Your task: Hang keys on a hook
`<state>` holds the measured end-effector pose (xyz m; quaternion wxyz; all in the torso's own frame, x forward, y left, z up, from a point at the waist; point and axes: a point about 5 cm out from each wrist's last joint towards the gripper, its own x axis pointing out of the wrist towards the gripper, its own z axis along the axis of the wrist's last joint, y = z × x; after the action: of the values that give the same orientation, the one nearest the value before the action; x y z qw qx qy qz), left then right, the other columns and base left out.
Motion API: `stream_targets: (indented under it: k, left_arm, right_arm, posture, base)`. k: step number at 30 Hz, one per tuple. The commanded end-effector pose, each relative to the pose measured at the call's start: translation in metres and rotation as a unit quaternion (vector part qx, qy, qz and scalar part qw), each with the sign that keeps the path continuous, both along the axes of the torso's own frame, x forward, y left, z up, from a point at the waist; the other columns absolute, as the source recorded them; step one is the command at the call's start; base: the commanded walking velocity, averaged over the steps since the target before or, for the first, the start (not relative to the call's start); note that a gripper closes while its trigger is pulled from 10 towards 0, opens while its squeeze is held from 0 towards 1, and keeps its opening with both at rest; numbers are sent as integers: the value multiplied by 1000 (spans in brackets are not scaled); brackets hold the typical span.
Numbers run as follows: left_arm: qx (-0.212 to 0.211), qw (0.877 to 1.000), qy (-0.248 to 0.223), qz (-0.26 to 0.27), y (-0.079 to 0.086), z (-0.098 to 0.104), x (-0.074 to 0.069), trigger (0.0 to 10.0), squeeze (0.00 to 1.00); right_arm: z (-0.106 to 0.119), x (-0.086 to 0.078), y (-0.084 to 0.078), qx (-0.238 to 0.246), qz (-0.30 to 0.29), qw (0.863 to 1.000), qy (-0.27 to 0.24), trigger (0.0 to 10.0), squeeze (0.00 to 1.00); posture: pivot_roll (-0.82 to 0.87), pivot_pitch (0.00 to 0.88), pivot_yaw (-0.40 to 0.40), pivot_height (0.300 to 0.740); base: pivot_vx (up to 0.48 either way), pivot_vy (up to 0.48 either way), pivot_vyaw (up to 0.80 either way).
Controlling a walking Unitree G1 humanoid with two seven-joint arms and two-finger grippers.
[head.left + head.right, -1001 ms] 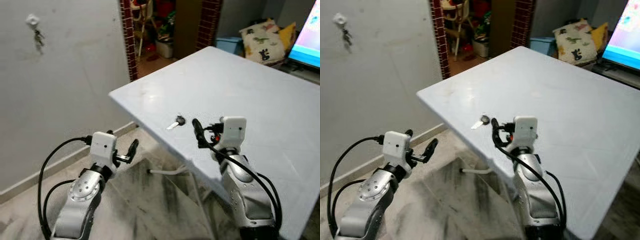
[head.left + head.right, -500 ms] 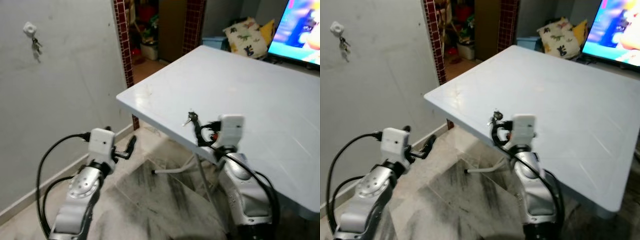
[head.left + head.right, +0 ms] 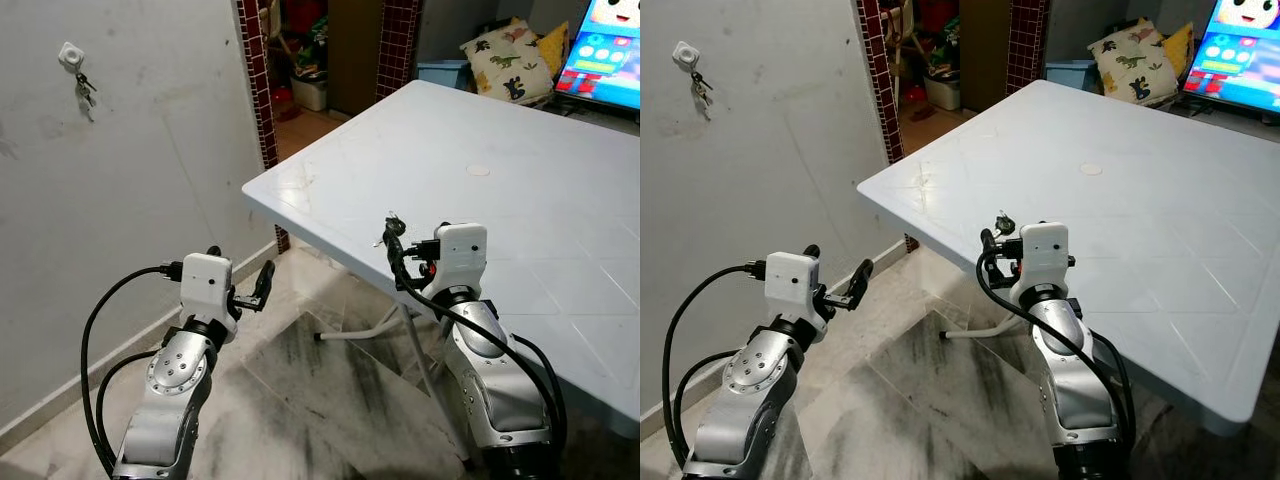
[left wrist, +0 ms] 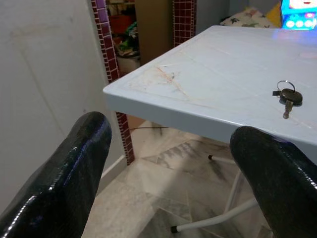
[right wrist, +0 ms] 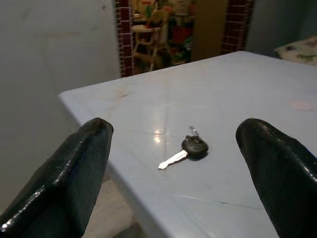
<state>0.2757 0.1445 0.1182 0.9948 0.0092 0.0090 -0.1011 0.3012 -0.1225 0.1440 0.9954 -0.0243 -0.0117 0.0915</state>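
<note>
- On the table [image 3: 520,190], near its front edge, lies our key [image 5: 184,151]; our right gripper [image 5: 173,163] hovers just before it, fingers spread
- Beside the table, low, our left gripper [image 4: 168,163] hangs spread
- Beyond the table's corner, the wall hook [image 3: 70,54] carries other keys [image 3: 84,92]

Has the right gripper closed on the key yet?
No, the key lies flat on the table beyond and below the right gripper's open fingers.

No readable text or labels

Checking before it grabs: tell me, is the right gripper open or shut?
Open: the right gripper has its fingers spread wide short of the key and above it.
</note>
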Motion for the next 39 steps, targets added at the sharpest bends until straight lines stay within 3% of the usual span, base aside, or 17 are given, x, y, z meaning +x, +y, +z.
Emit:
stream_targets:
  k: [1,11,18,30,33,35,39]
  left_arm:
    - [-5,1000,-1,5,2,0,2,10000,0]
    - [-11,1000,-2,7,3,-1,2,10000,0]
    - [-10,1000,3,11,3,-4,0,10000,0]
    - [-4,1000,2,21,9,-5,-2,10000,0]
    - [-19,999,5,29,12,-5,-2,10000,0]
    - [-19,999,6,29,13,-5,-1,10000,0]
    - [-31,999,11,23,14,-6,-1,10000,0]
  right_arm:
    - [5,-1,3,-7,1,1000,-6,10000,0]
    - [0,-4,3,-4,21,1000,14,10000,0]
    - [-3,-3,-5,-11,2,1000,25,10000,0]
    - [0,-3,-9,-32,-31,999,-11,10000,0]
    - [2,-5,-6,-57,-23,998,-34,10000,0]
    - [0,-7,-4,-38,-11,999,-11,10000,0]
    - [-1,-8,-5,-60,-6,998,-20,10000,0]
  posture:
    - [-10,0,44,740]
    - [-16,0,37,740]
    - [-14,0,35,740]
    - [-7,0,44,740]
    - [-7,0,46,740]
    - [-7,0,46,740]
    - [-7,0,50,740]
  base:
    - [0,0,0]
    - [0,-245,0]
    - [0,-216,0]
    - [0,0,0]
    - [0,0,0]
    - [0,0,0]
    - [0,0,0]
